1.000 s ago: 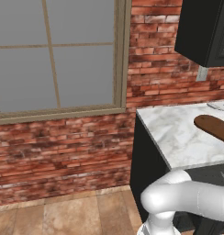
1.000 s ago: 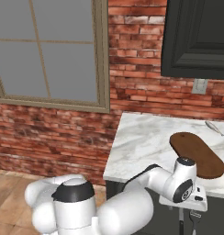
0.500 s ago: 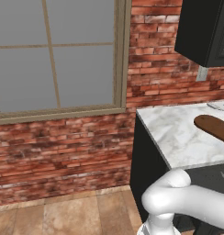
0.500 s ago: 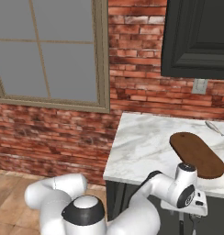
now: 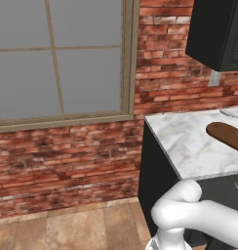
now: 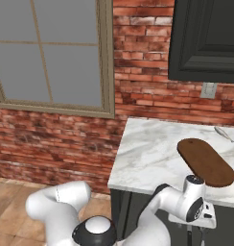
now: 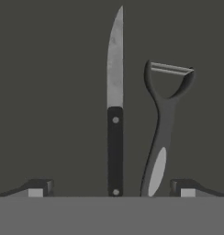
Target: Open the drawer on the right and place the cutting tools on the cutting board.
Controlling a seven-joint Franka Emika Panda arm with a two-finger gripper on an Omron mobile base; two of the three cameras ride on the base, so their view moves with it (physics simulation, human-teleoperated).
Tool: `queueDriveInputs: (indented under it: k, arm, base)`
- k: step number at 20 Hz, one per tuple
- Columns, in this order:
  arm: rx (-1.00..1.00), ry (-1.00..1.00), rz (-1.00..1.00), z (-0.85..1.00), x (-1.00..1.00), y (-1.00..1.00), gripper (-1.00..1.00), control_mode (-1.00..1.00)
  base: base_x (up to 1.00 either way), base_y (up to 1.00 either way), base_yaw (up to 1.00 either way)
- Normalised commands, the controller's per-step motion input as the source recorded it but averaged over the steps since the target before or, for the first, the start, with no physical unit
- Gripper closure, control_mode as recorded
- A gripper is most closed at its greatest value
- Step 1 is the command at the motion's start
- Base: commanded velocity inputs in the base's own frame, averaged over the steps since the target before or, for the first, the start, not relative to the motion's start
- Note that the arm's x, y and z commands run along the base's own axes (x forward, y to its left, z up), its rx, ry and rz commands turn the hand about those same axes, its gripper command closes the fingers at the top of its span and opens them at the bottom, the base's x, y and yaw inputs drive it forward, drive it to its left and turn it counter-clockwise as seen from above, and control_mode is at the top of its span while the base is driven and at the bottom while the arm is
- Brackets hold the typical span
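- Gripper [image 7: 112, 188]: in the hand view the two dark fingertips [image 7: 38, 187] stand far apart at the lower left and lower right. The jaws are spread wide, with nothing pinched between them.
- Knife [image 7: 115, 105]: it lies on a flat dark grey surface [image 7: 49, 92] straight ahead of the gripper. The black handle with two pale rivets is nearest the tips, and the silver-grey blade points away. It sits between the two tips and touches neither.
- Peeler [image 7: 162, 119]: it lies just beside the knife, on the right in the hand view and roughly parallel to it. The handle is dark grey with a pale oval inset. The forked head carries a thin metal blade at the far end. Knife and peeler do not touch.
- Arm: in the right base view the white wrist [image 6: 193, 204] hangs in front of the dark cabinet face, below the counter edge, with the hand pointing down.
- Cutting board [image 6: 205, 161]: reddish-brown with a rounded end, it lies flat on the white-grey marble countertop [image 6: 147, 153], above and beyond the wrist. Nothing rests on it.
- Small silver utensil [image 6: 224, 134]: it lies on the countertop near the wall, behind the board and apart from it. Its kind cannot be told.
- Surroundings: a red brick wall [image 6: 138, 72], a framed window [image 6: 52, 53], a dark upper cabinet [image 6: 205, 38] and a wall outlet [image 6: 208, 89].
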Motion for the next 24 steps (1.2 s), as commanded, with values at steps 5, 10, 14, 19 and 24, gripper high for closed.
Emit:
queueDriveInputs:
  k: [5,10,14,19,24]
  arm:
    - [0.0,0.0,0.01,-0.25,0.0,-0.08,-1.0,-1.0]
    - [0.0,0.0,0.0,-0.22,0.0,-0.01,-1.0,-1.0]
    - [0.0,0.0,0.0,-0.19,0.0,0.0,-1.0,-1.0]
    - [0.0,0.0,0.0,-0.18,0.0,0.0,-1.0,-1.0]
    - [0.0,0.0,0.0,-0.16,0.01,-0.03,-1.0,-1.0]
  base:
    - [0.0,0.0,0.0]
    - [0.0,0.0,0.0]
    - [0.0,0.0,0.0]
    - [0.0,0.0,0.0]
    - [0.0,0.0,0.0]
